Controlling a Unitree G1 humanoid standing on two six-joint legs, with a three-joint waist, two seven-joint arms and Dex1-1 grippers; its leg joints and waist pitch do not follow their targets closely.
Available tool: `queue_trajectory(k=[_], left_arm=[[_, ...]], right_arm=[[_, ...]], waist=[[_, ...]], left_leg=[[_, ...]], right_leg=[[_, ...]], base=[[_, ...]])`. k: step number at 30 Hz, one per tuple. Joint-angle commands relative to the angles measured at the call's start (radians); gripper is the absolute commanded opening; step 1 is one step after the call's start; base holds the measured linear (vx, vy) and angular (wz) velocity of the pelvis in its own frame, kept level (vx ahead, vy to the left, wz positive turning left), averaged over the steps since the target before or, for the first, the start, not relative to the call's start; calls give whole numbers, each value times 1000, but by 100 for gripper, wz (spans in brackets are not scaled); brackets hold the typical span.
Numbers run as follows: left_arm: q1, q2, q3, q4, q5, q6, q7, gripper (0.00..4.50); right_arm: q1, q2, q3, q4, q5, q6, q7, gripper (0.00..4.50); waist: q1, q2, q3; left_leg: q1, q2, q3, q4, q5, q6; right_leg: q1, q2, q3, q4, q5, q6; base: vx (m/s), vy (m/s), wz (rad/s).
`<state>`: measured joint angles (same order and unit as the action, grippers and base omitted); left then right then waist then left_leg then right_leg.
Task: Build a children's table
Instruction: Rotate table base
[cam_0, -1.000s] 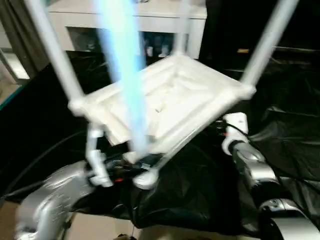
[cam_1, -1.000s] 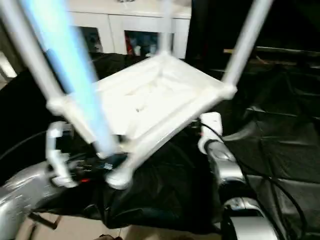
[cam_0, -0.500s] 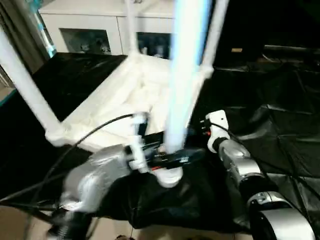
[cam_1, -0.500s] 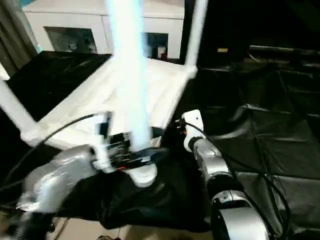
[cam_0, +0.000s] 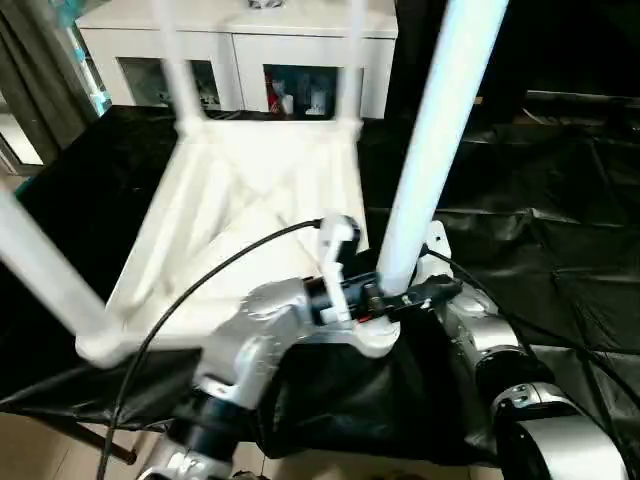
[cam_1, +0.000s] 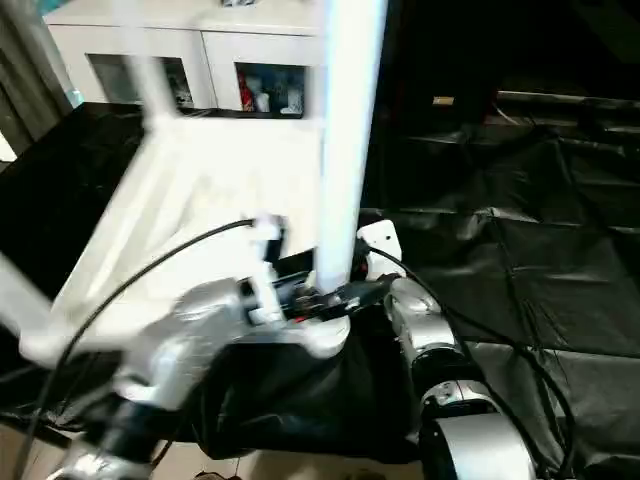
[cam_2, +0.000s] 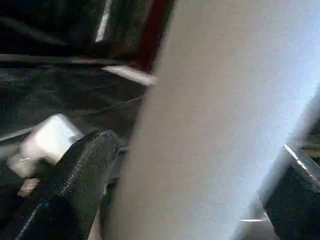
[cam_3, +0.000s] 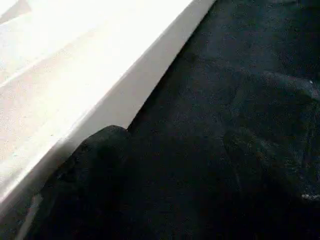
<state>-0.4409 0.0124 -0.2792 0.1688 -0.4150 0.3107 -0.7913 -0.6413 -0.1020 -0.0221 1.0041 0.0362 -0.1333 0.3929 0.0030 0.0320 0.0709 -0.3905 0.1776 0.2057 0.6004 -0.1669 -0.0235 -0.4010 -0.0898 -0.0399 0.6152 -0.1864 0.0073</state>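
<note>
The left gripper (cam_0: 405, 297) has its 2 black fingers (cam_2: 75, 180) spread wide around the near leg (cam_0: 430, 150) of the children's table (cam_0: 240, 215), 1 on each side of the tube just above its corner socket; this looks like a hold on the leg. The right gripper (cam_3: 165, 200) stands well open against the black cloth (cam_0: 560, 230), close beside the tabletop's edge (cam_3: 100, 85); I cannot tell whether it grips anything. The table lies upside down on the cloth, 4 legs pointing up, in front of a white cabinet (cam_0: 240, 50). Hollow plastic like this is probably light, stiff and rather slippery; taking hold low on a leg, near the socket, should limit wobble and leverage.
</note>
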Motion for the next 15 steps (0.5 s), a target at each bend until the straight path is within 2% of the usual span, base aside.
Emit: queue_trajectory(k=[1, 2, 3, 6, 9, 10, 11, 12, 15], left_arm=[[-21, 22, 6, 32, 44, -24, 25, 446], [-20, 35, 12, 34, 48, -26, 23, 446], [-20, 36, 12, 34, 49, -26, 23, 446], [1, 109, 14, 23, 78, -36, -33, 446], [27, 176, -6, 11, 89, -39, -112, 446], [36, 207, -16, 6, 90, -38, -147, 446], [39, 222, -20, 6, 89, -36, -164, 417], [42, 233, -23, 5, 88, -35, -176, 417], [39, 312, -52, 20, 112, -52, -250, 406]], right_arm=[[-30, 4, -3, 15, 0, -21, -37, 364], [-33, -5, -18, 14, 10, -20, -43, 364], [-33, -5, -19, 14, 11, -20, -44, 364], [-32, -59, -54, -3, 29, -23, -32, 364], [-17, -101, -62, -33, 37, -19, 20, 364], [-6, -120, -59, -51, 39, -14, 53, 364], [0, -132, -56, -62, 39, -13, 74, 364], [5, -139, -53, -69, 39, -11, 88, 364], [64, -212, -4, -158, 27, -1, 236, 364]], waist=[[13, -5, -78], [13, -4, -78], [14, 1, -80], [20, 3, -80], [35, 1, -79], [36, 0, -78], [35, 0, -79], [37, 3, -79], [45, 5, -79]], left_leg=[[18, 44, -26, -66, -241, 52], [18, 44, -25, -66, -240, 55], [21, 44, -25, -65, -234, 56], [23, 45, -25, -65, -235, 58], [25, 45, -22, -65, -240, 52], [23, 44, -23, -66, -243, 51], [23, 43, -23, -66, -250, 48], [26, 44, -23, -67, -257, 43], [29, 47, -21, -68, -259, 40]], right_leg=[[50, -48, 29, -72, -139, -287], [49, -47, 29, -72, -136, -289], [48, -46, 28, -70, -123, -294], [47, -46, 27, -68, -112, -301], [46, -46, 28, -67, -124, -294], [47, -45, 28, -67, -131, -289], [47, -45, 28, -67, -140, -282], [45, -44, 28, -70, -149, -281], [42, -41, 27, -66, -132, -283]], base=[[0, 0, 0], [0, 0, 0], [0, 0, 0], [0, 0, 0], [0, 0, 0], [0, 0, 0], [0, 0, 0], [0, 0, 0], [0, 0, 0]])
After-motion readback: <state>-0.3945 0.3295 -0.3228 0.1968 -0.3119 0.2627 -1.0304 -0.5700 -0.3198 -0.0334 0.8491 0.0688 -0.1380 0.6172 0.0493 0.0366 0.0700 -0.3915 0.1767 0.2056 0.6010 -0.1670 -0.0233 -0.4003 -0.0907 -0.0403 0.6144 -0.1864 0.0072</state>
